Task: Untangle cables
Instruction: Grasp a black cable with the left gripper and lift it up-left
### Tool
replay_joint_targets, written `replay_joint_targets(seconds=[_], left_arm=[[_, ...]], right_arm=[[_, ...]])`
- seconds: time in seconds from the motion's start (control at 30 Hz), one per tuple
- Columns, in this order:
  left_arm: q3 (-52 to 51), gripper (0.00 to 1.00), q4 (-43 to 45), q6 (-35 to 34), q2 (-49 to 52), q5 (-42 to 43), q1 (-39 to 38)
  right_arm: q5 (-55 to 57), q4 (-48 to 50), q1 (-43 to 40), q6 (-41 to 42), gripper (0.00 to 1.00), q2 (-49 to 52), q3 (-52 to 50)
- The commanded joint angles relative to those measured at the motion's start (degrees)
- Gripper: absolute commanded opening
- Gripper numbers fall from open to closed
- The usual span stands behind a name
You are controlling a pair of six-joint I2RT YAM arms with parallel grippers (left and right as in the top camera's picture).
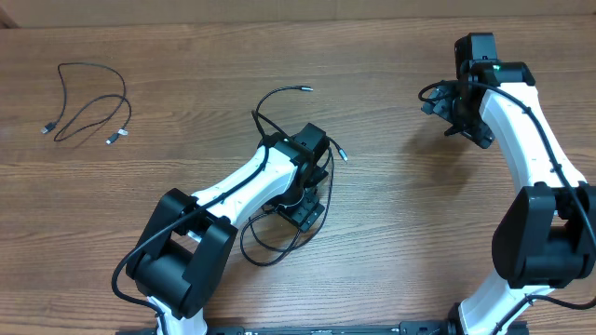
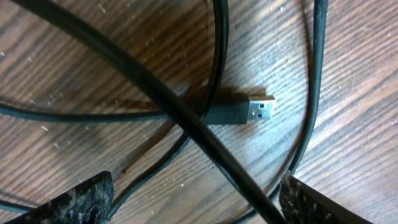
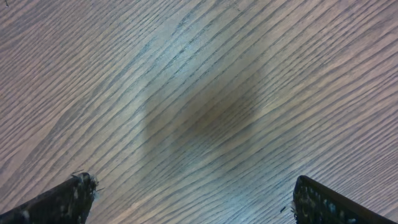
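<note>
On the far left of the brown wood-grain table (image 1: 186, 56), one thin black cable with small silvery plug ends (image 1: 93, 110) lies alone in loose loops, well apart from everything else. Near the table's middle, a tangle of thin black flexible cables (image 1: 289, 89) spreads under and around the white-and-black left arm, whose left gripper (image 1: 303, 212) hangs low over the knot. In the left wrist view, the left gripper (image 2: 196, 208) stands open, its two dark fingertips (image 2: 74, 202) wide apart at the bottom corners and gripping nothing. Just ahead of them a short black USB plug with a silvery metal mouth (image 2: 239, 112) rests flat on the wood. Its long axis runs across the view, roughly along the line from one finger to the other, with the metal mouth pointing right. A thicker-looking black cord (image 2: 155, 93) crosses diagonally over the plug's cord end, and another strand curves past its right side. By this reckoning the left arm is plainly the nearer, and its wrist would likely need turning to pinch the plug across its sides. Off to the right, the right gripper (image 1: 456, 112) hovers above bare wood, well apart from any cable; seen from its own wrist camera, the right gripper (image 3: 193, 205) is spread wide and empty.
</note>
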Motion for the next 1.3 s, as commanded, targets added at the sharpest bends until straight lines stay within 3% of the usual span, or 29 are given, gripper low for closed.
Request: replay_joint_targets(seconds=[0.0, 0.23, 0.27, 0.3, 0.37, 0.43, 0.8, 1.03, 1.27], left_arm=[[-1.68, 0.85, 1.14, 0.57, -0.74, -0.57, -0.02], [-5.79, 0.82, 4.79, 0.76, -0.74, -0.57, -0.02], [-6.69, 0.74, 5.68, 0.74, -0.74, -0.57, -0.02], [-7.48, 0.51, 6.25, 0.74, -0.74, -0.55, -0.02], [-7.69, 0.21, 6.23, 0.72, -0.74, -0.52, -0.02], [-7.69, 0.04, 6.23, 0.72, -0.74, -0.52, -0.02], [-3.93, 0.04, 2.54, -0.50, -1.29, -0.37, 0.00], [10.25, 0.04, -5.55, -1.03, -4.39, -2.45, 0.00], [26.99, 0.04, -10.84, -1.09, -7.50, -13.20, 0.00]], right_arm=[[0.61, 0.22, -0.09, -0.22, 1.00, -0.85, -0.31], [0.61, 0.22, -0.09, -0.22, 1.00, -0.85, -0.31], [0.61, 0.22, -0.09, -0.22, 1.00, -0.87, -0.31], [0.61, 0.22, -0.09, -0.22, 1.00, -0.85, -0.31], [0.61, 0.22, -0.09, -0.22, 1.00, -0.85, -0.31], [0.61, 0.22, -0.09, -0.22, 1.00, -0.85, -0.31], [0.61, 0.22, -0.09, -0.22, 1.00, -0.85, -0.31], [0.61, 0.22, -0.09, -0.22, 1.00, -0.87, -0.31], [0.61, 0.22, -0.09, -0.22, 1.00, -0.87, -0.31]])
